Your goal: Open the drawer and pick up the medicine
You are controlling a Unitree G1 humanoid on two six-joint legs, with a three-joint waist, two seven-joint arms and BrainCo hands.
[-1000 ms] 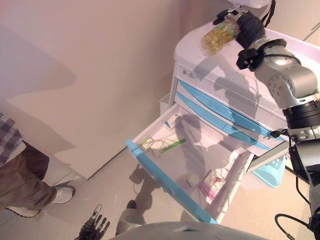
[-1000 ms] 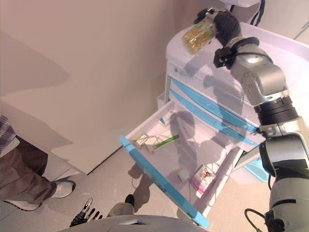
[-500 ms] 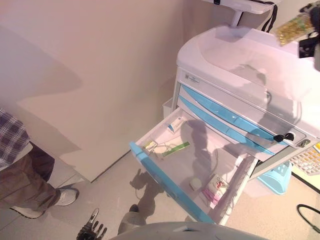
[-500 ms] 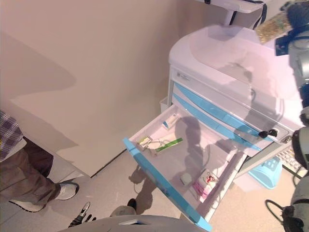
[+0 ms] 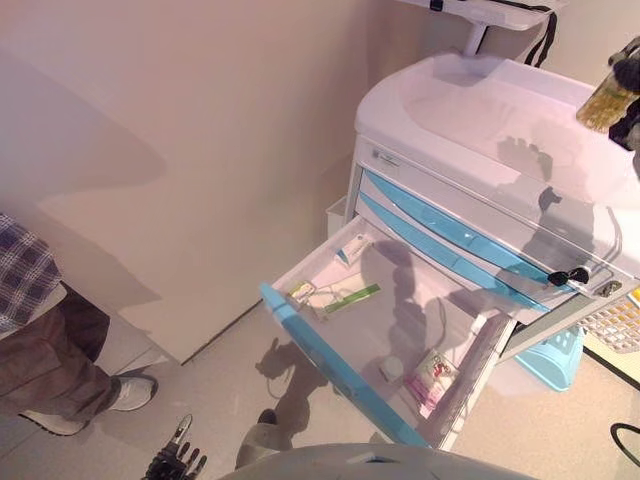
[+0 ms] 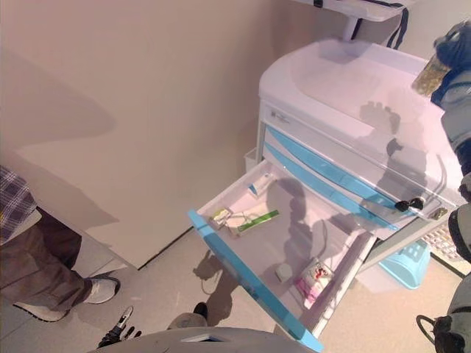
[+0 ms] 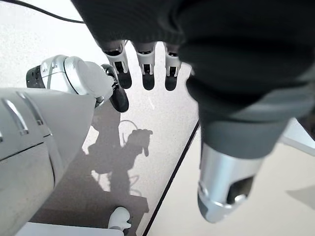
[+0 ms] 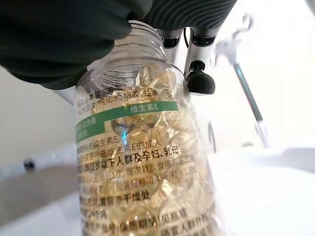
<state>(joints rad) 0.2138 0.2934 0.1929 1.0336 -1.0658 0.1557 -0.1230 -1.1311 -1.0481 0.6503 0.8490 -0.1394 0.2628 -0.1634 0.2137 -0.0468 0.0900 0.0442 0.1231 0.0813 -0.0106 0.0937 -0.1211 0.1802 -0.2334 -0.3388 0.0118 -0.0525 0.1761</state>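
My right hand (image 6: 453,45) is shut on a clear medicine bottle (image 6: 430,74) filled with yellow capsules, held in the air above the right end of the white cart's top (image 5: 480,110). In the right wrist view the bottle (image 8: 142,172) fills the frame, with a green band on its label and the fingers (image 8: 199,78) curled behind it. The cart's lowest drawer (image 5: 330,365), with a blue front, stands pulled out. In it lie small boxes (image 5: 350,249), a green strip (image 5: 352,297) and a pink sachet (image 5: 430,375). My left hand (image 5: 175,462) hangs well above the floor, its fingers (image 7: 142,66) straight.
Two blue drawer fronts (image 5: 440,235) above the pulled-out one are closed. A teal basket (image 5: 552,358) hangs at the cart's right side. A person's legs and a shoe (image 5: 125,390) are at the left, by the beige wall.
My right hand has carried the bottle from above the cart's left end to its right end. The view has also shifted a little.
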